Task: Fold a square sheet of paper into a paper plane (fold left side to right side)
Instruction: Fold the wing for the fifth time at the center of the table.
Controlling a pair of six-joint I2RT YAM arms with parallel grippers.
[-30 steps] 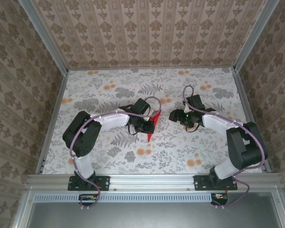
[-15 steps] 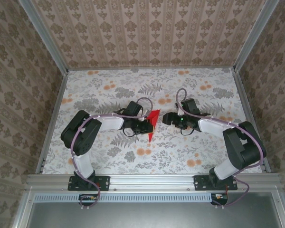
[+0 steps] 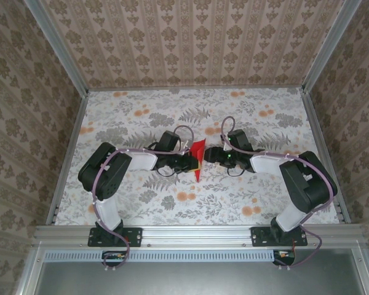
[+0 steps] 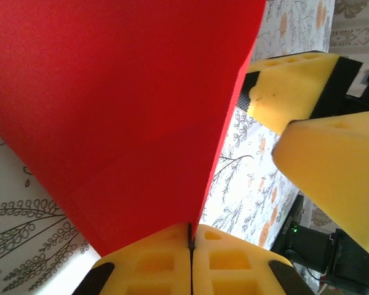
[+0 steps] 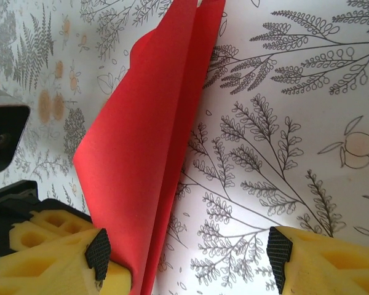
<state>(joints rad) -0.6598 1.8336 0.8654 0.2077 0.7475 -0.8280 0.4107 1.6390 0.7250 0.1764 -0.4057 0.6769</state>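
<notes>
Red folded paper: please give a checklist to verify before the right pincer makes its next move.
1. Left pincer shut on the red folded paper: ok.
2. Right pincer open: ok.
3. Paper lies inside the right pincer's opening: not yet.
4. Paper touching the right pincer: cannot tell.
5. Paper's lower tip clear of the floral table: cannot tell.

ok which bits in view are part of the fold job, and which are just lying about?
Job:
- folded red paper
- left claw, shut on the paper
- right claw, open, paper not yet between its fingers

Just there:
- floral table cover
- patterned walls
- aluminium frame
</notes>
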